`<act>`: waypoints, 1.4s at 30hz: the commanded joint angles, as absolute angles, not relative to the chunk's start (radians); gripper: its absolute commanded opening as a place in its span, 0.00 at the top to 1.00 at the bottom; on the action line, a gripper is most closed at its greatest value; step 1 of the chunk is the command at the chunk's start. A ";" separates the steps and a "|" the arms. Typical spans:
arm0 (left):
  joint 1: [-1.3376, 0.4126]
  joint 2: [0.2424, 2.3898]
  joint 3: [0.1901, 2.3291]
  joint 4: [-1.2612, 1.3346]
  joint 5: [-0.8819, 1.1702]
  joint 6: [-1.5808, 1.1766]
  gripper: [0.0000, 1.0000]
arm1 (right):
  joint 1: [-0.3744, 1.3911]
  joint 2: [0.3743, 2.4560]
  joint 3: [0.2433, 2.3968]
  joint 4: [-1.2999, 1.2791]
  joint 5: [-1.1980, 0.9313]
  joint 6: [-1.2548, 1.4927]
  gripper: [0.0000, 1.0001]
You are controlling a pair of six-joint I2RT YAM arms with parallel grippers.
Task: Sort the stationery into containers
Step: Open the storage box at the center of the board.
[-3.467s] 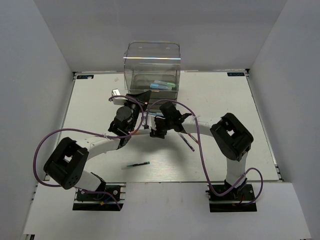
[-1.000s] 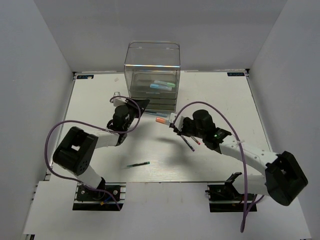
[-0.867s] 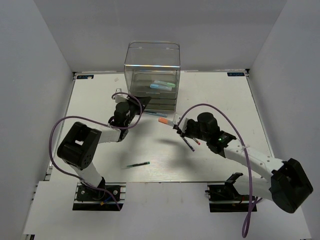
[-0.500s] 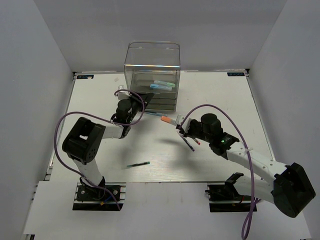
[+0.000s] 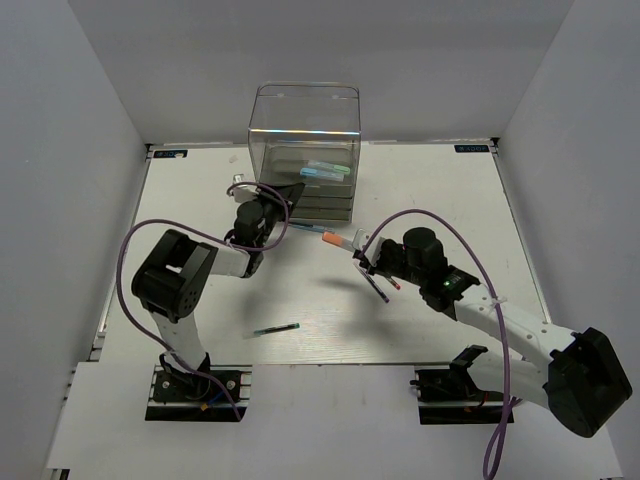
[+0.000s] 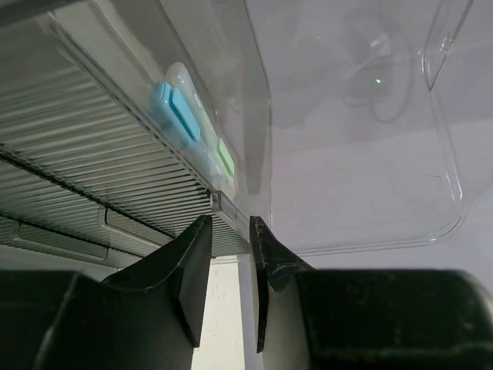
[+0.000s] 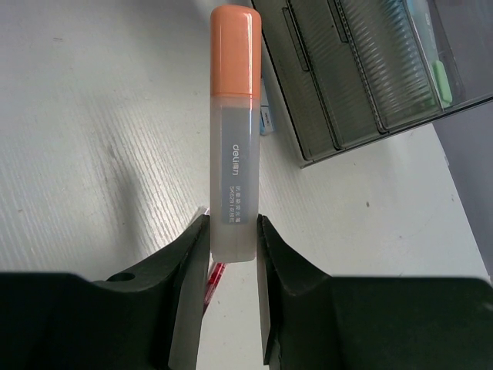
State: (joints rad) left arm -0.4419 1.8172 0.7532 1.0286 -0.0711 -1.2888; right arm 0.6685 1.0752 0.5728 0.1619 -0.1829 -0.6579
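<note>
Right tool [image 7: 231,223] first: pinches the orange marker [image 7: 233,116] by the lower end of its grey barrel. Jaws drawn in tight against both sides, orange cap pointing away toward the drawer unit [image 5: 303,130]. Holds the marker in the air above the worktop [image 5: 200,210], near the unit's front and not touching it.

Left tool [image 6: 229,223] next: nearly closed, about to grip the clear front lip of a drawer [image 6: 115,177] between the fingertips, at the left end of the unit's front. More ribbed drawer fronts below that one in the wrist view.

Inside that drawer, side by side: light blue marker [image 6: 173,116] and mint-green marker [image 6: 225,158], both seen through the smoky plastic.

Lying flat on the worktop:
- dark green pen [image 5: 277,328], alone, toward the near edge between the two arms
- red pen [image 5: 392,283] and dark purple pen [image 5: 375,287], close together beneath the right tool
- blue pen [image 5: 303,228], thin, just in front of the unit's foot
</note>
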 commanded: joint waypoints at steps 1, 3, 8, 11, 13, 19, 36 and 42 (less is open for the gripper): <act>-0.453 1.821 0.764 1.077 -0.112 -1.310 0.64 | 0.663 1.051 0.566 0.219 -0.189 -0.658 1.00; -0.453 1.830 0.764 1.077 -0.124 -1.310 0.64 | 0.664 1.051 0.566 0.221 -0.190 -0.661 1.00; -0.453 1.839 0.773 1.086 -0.144 -1.319 0.69 | 0.664 1.048 0.558 0.221 -0.190 -0.669 1.00; -0.453 1.848 0.773 1.095 -0.153 -1.328 0.72 | 0.663 1.046 0.554 0.222 -0.192 -0.673 1.00; -0.453 1.848 0.782 1.104 -0.163 -1.328 0.76 | 0.664 1.042 0.555 0.224 -0.190 -0.675 1.00; -0.453 1.867 0.802 1.095 -0.172 -1.338 0.79 | 0.660 1.042 0.552 0.222 -0.190 -0.677 1.00; -0.462 1.795 0.753 1.141 -0.141 -1.328 1.00 | 0.664 1.039 0.551 0.229 -0.189 -0.686 1.00; -0.462 1.740 0.744 1.141 -0.141 -1.319 1.00 | 0.663 1.052 0.554 0.244 -0.169 -0.690 1.00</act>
